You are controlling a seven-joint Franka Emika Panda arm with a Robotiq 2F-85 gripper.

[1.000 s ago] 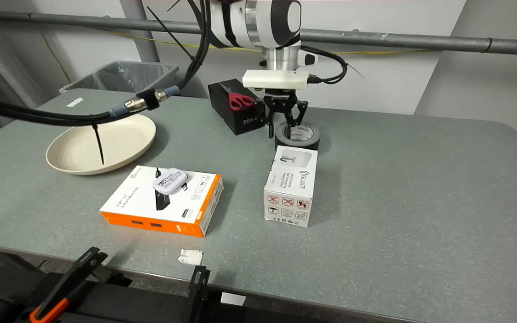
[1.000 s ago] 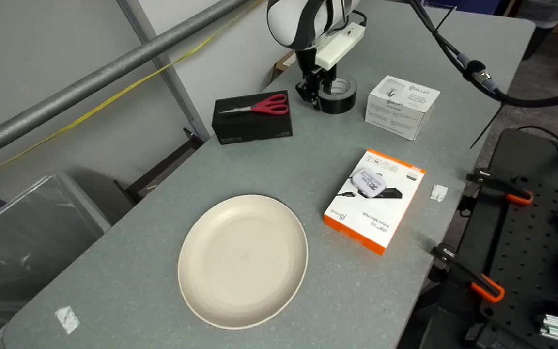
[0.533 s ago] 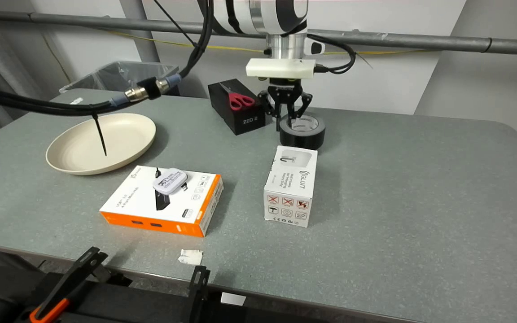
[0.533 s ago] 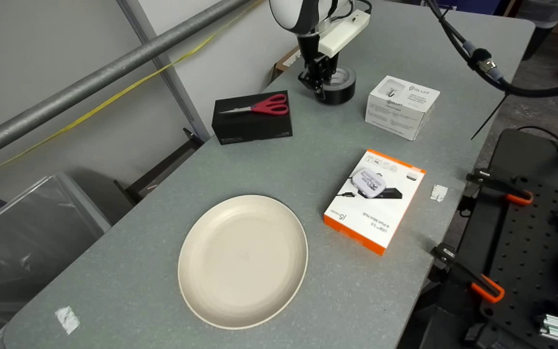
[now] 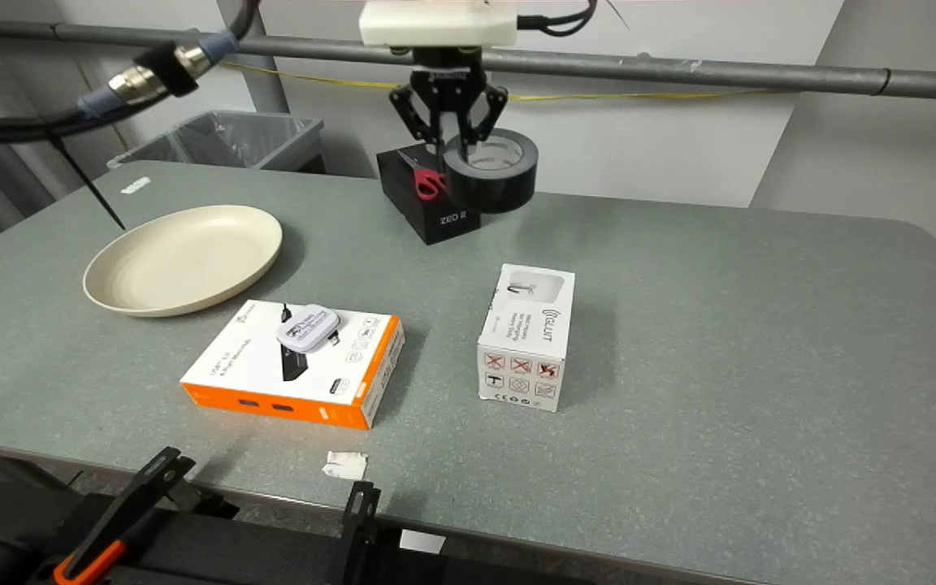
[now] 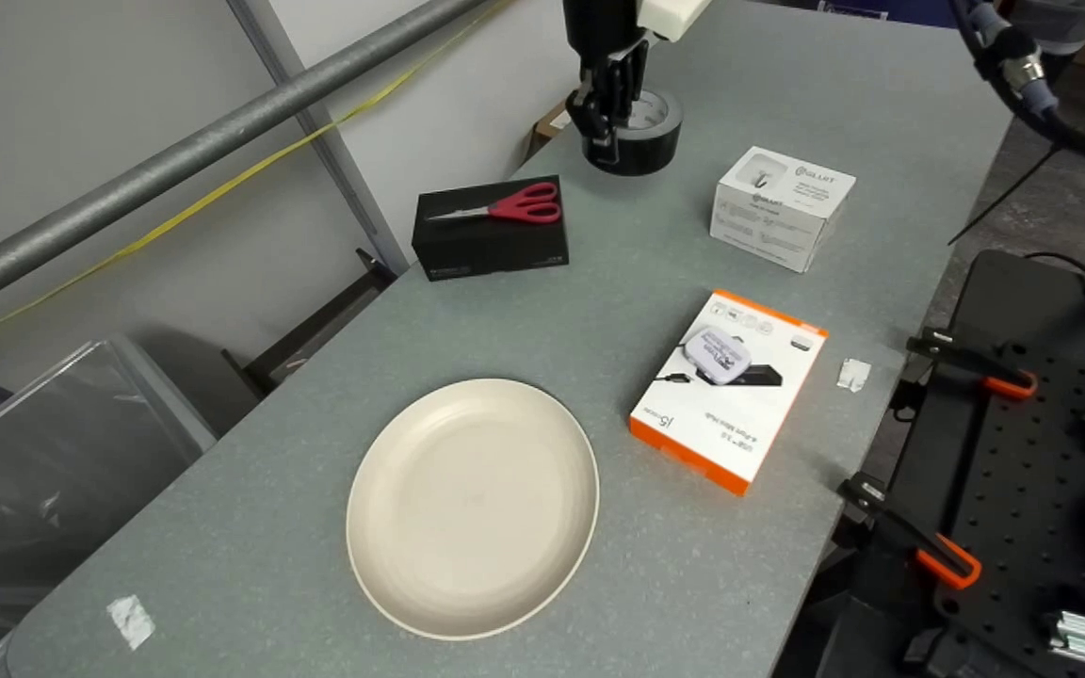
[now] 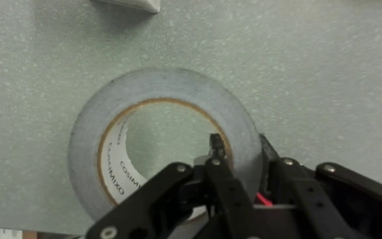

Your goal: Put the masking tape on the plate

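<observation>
My pincer [image 7: 240, 142] is gripping the masking tape [image 5: 491, 190], and I'm risking snagging the scissors [image 6: 497, 208] near and below it if I'm crossing low to the plate [image 6: 473, 504].

The tape [image 5: 491, 193] is black outside, grey on top, its white core brown-edged with dark lettering. The plate [image 6: 473, 513] is plain cream, the table [image 5: 744, 366] grey with pale flecks, the gripper [image 5: 453, 157] black. The scissors [image 6: 497, 209] have red handles; the carton [image 5: 525, 337] is white with 3 red-marked symbols, the flat box [image 5: 261, 370] white with orange trim.
</observation>
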